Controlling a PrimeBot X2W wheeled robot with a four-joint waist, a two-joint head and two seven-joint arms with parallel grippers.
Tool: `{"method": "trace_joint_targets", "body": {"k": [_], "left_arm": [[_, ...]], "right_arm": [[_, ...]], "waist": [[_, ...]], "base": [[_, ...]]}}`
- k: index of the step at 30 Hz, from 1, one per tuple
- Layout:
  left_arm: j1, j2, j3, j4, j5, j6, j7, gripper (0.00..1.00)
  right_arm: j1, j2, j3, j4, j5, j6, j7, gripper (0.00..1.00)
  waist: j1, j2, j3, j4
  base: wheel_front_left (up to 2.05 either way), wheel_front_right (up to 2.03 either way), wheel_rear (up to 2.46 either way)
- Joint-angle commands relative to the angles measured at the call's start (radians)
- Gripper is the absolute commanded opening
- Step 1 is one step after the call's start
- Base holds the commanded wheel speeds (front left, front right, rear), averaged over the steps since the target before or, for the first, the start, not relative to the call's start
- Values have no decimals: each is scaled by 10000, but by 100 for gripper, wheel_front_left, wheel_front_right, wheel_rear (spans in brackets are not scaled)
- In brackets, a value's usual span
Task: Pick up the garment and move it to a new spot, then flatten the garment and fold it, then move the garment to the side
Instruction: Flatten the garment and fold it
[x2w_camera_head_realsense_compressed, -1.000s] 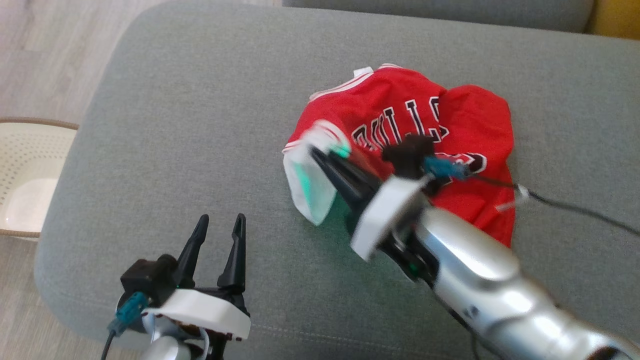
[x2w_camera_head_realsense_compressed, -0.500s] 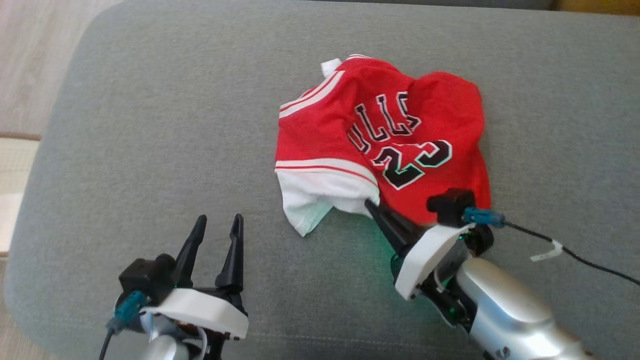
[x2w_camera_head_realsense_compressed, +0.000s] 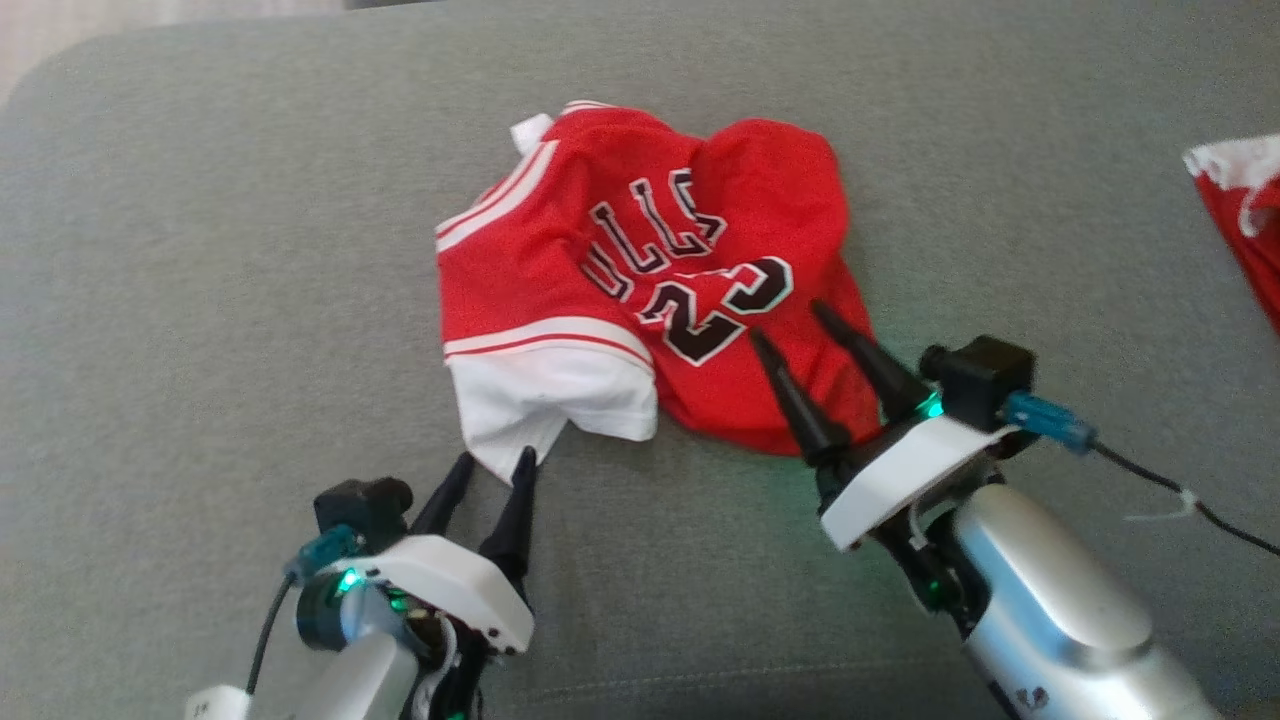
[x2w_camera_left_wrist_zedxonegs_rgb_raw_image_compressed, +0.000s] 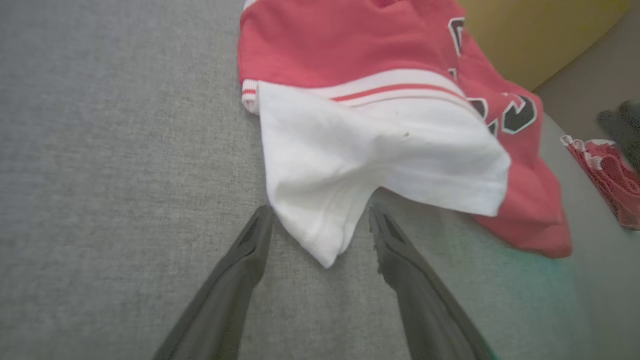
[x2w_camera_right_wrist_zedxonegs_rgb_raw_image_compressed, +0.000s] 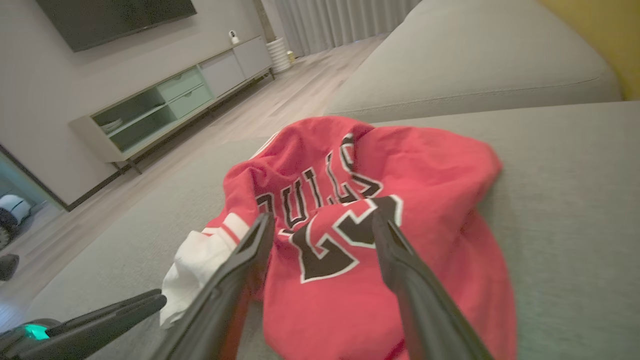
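Lying crumpled on the grey fabric sofa cushion (x2w_camera_head_realsense_compressed: 250, 300), the red-and-white jersey (x2w_camera_head_realsense_compressed: 640, 290) should be pinched at the white sleeve tip (x2w_camera_head_realsense_compressed: 515, 440) straddled by the spread-open left gripper (x2w_camera_head_realsense_compressed: 495, 458) and at the red edge (x2w_camera_head_realsense_compressed: 740, 425) beneath the open right gripper (x2w_camera_head_realsense_compressed: 789, 320).

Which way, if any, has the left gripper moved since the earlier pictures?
Yes: against the jersey lying on the sofa, the left gripper has shifted right; its open jaws now flank the white sleeve tip.
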Motion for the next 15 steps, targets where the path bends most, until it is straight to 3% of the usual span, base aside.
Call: {"method": "trace_joint_targets", "body": {"k": [1,6,7,9,15], "left_arm": [[-424,25,379,-63,-14,38,0,100],[-819,53,446,984,84,284,39,100],[-871,61,424,1117,116,298,39,81],[-938,91,291,1297,207,216,47,0],[-757,413,136,1055,438,192,-119,0]], "right_arm": [[26,184,-125,-486,-193,65,-153,100],[485,371,-1363,-1361,-966,65,-266,100],[594,402,-1625,-1534,-1107,65,-253,100],[829,455,-2147,-1860,-1378,65,-192,100],[1537,588,-4000,-2471,-2251,65,242,100]], "waist": [[0,0,137,-304],[0,0,267,-653],[0,0,286,-690],[0,0,299,-728],[0,0,240,-569]], "base": [[0,0,0],[0,0,0],[0,0,0],[0,0,0],[0,0,0]]}}
